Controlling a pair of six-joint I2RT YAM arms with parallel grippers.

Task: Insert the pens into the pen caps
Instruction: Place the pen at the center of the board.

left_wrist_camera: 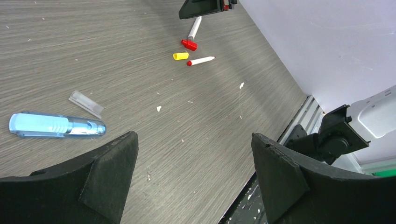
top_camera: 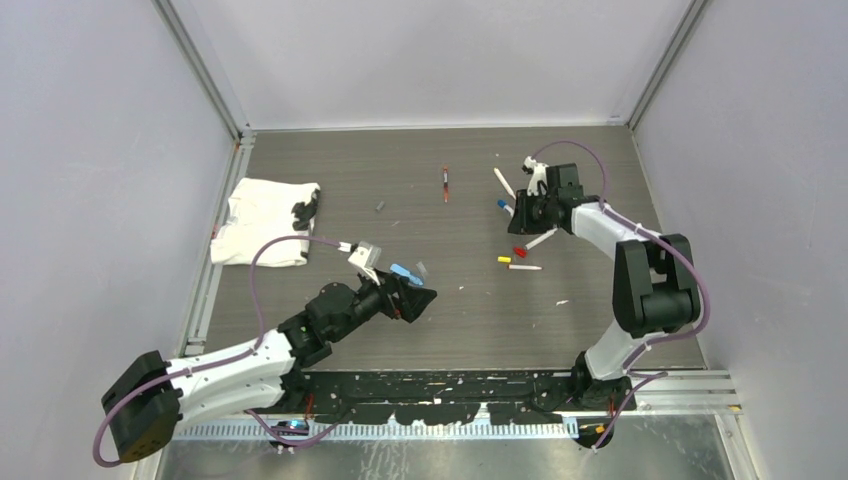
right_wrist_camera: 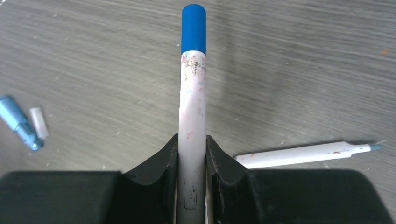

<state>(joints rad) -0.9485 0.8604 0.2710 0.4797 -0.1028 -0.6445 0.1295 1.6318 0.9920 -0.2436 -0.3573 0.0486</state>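
Observation:
My right gripper (right_wrist_camera: 192,138) is shut on a white pen (right_wrist_camera: 192,102) whose far end carries a blue pen cap (right_wrist_camera: 193,28); it is at the back right of the table (top_camera: 522,208). A second pen (right_wrist_camera: 303,153) with a blue tip lies just right of it. Nearer lie a red cap (left_wrist_camera: 189,45), a yellow cap (left_wrist_camera: 180,56), a red-tipped pen (left_wrist_camera: 201,60) and another pen (left_wrist_camera: 194,28). More pens (top_camera: 504,182) (top_camera: 445,183) and a small grey cap (top_camera: 380,207) lie further back. My left gripper (left_wrist_camera: 194,142) stands open over bare table, holding nothing.
A light-blue oblong piece (left_wrist_camera: 56,126) and a small clear piece (left_wrist_camera: 86,103) lie just behind my left gripper. A white cloth (top_camera: 262,220) sits at the far left. Walls close in the table on three sides, and a metal rail (top_camera: 690,385) runs along the near edge.

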